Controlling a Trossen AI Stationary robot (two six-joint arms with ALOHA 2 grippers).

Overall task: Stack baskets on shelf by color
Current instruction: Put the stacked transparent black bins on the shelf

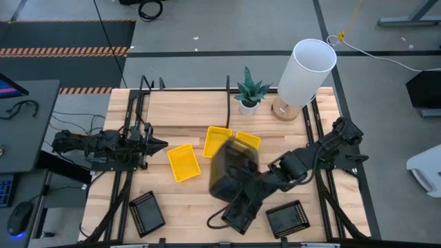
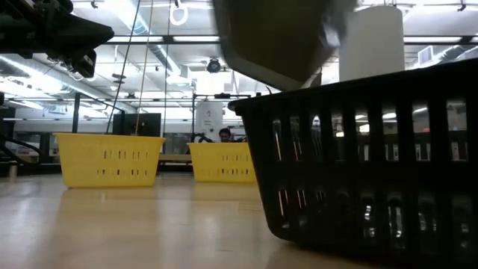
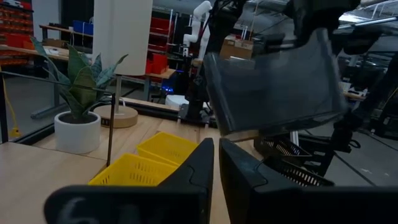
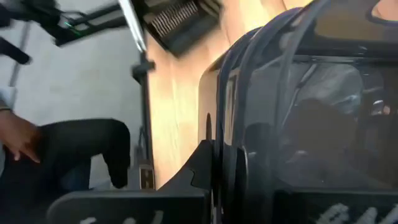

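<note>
I have the right gripper [image 1: 242, 180] clamped on the rim of a dark grey rounded-corner plastic basket [image 1: 233, 172], holding it tilted in the air above the middle of the pale wooden worktop [image 1: 193, 207], over a black perforated basket [image 1: 241, 215] near the front edge. I judge the grey basket light and stiff but slick, so a pinch on the wall just under the rim is the sensible hold; gripped at one edge like this, it may swing. The right arm reaches in from the right side, elbow bent, wrist rolled so the basket hangs at an angle. Three bright yellow plastic baskets [image 1: 183, 162] sit around the worktop's centre, two more black baskets [image 1: 147, 213] near the front. My left gripper [image 1: 157, 145] waits at the left, raised, its fingers nearly together and empty. Nothing stands on the shelf [image 1: 186, 110] yet.
</note>
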